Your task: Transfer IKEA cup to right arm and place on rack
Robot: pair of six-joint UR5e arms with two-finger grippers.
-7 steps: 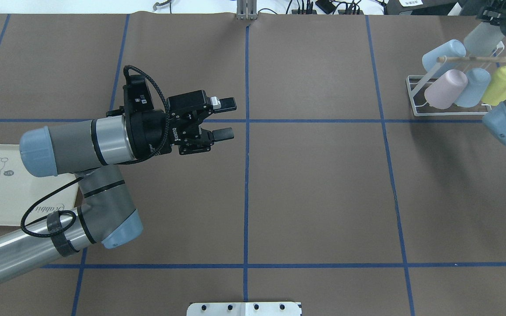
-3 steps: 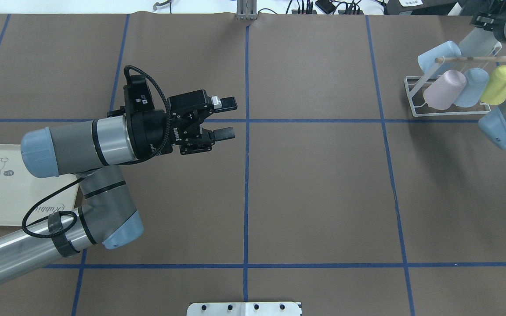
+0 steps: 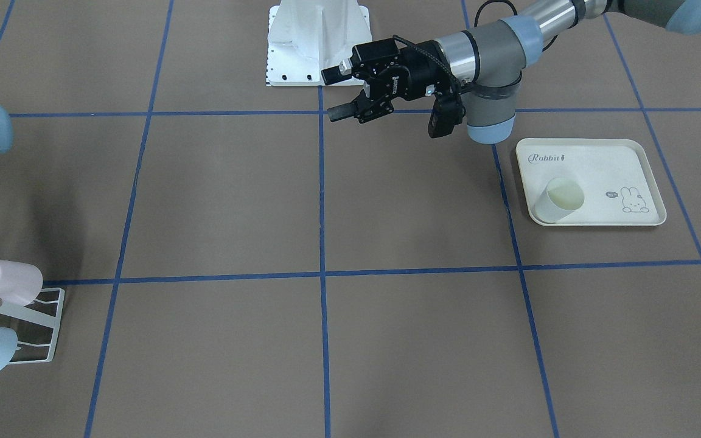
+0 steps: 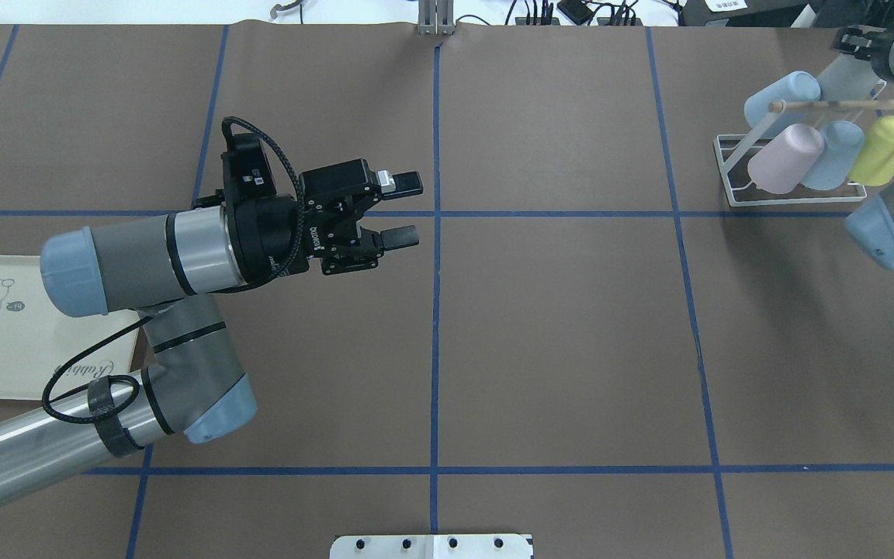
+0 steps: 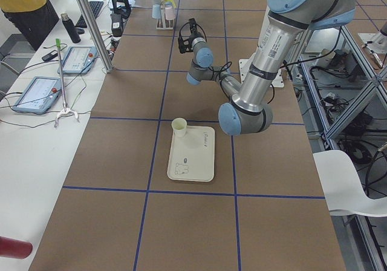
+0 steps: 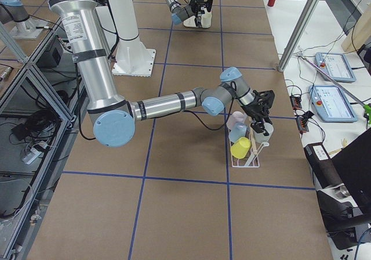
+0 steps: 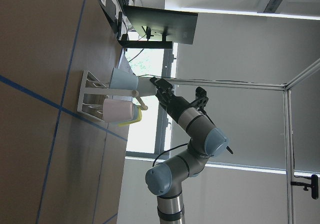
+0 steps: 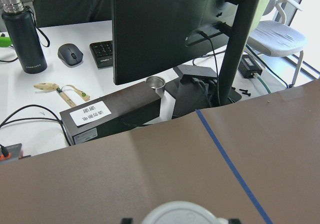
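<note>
At the overhead view's 2 o'clock corner, the right gripper (image 4: 857, 48) clamped the pale cup (image 4: 843, 74) at the crowded rack (image 4: 792, 202). A misaligned push could shove the light rack or dislodge neighbouring cups (image 4: 784, 159). The left gripper (image 4: 414, 210) hung wide, empty.

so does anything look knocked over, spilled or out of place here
Nothing stands out. The cups on the rack sit slanted on its prongs as intended, the cream cup stands upright in a corner of the tray, and nothing is spilled. The left gripper hangs with jaws open and empty.
</note>
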